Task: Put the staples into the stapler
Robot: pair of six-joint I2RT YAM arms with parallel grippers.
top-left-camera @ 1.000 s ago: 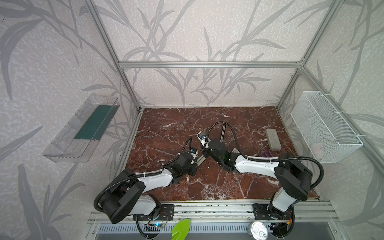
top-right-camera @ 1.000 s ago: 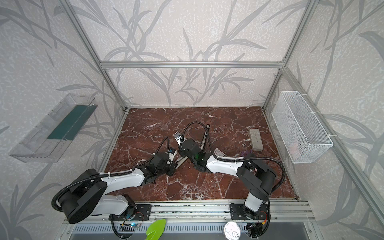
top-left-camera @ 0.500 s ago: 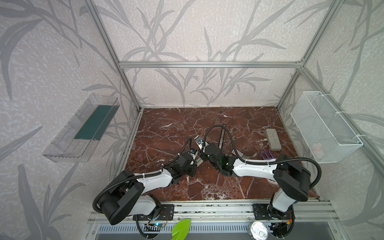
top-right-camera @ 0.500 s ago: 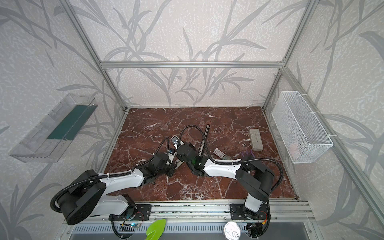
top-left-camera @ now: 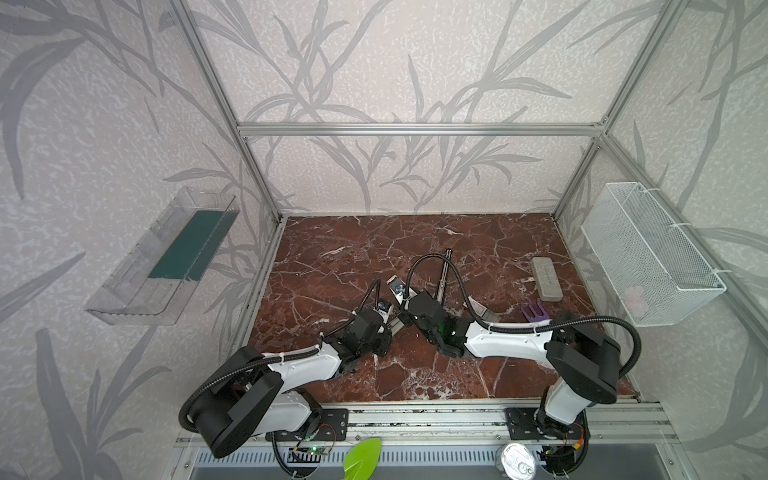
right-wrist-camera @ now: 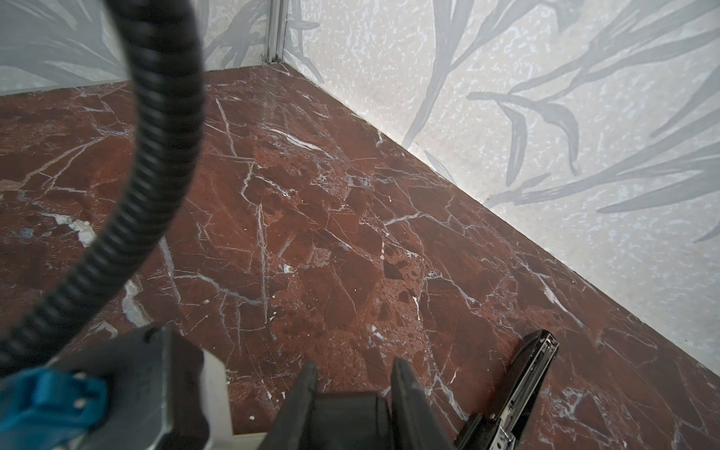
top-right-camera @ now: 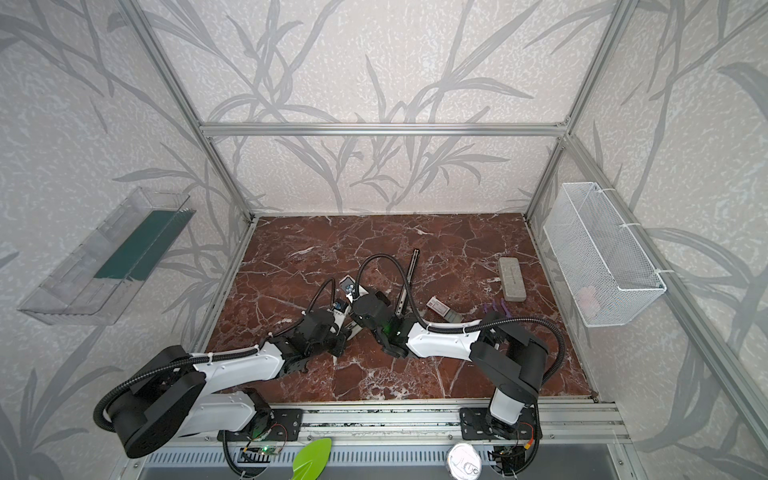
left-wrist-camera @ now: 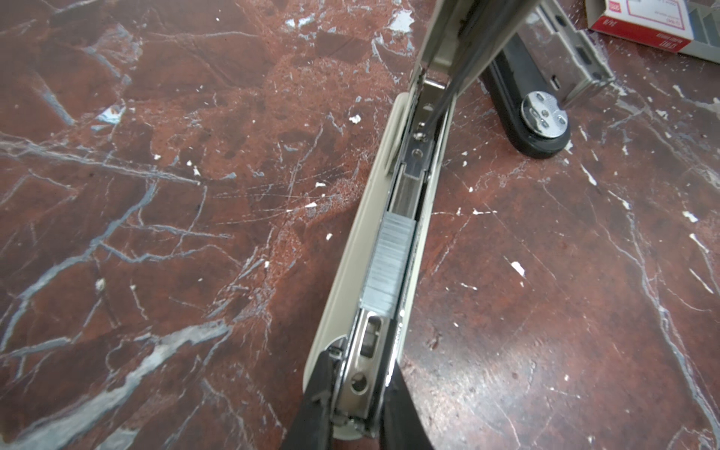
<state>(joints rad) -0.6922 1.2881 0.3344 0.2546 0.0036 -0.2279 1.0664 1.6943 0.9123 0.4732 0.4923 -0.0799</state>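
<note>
The left wrist view's edge crops the staples box [left-wrist-camera: 646,17].

I operate two arms of identical build: left arm [top-left-camera: 299,368] and right arm [top-left-camera: 507,347] have white link shells, black joint housings, and black corrugated conduit [right-wrist-camera: 156,156]; left gripper [left-wrist-camera: 356,378] fingers are black.

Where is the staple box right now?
In a top view, the staple box lies on the marble table right of centre, between the open stapler and the purple fork.

Staples box [top-right-camera: 438,306] just right of stapler [top-right-camera: 409,274] (long block [top-right-camera: 512,278] farther right)
</note>
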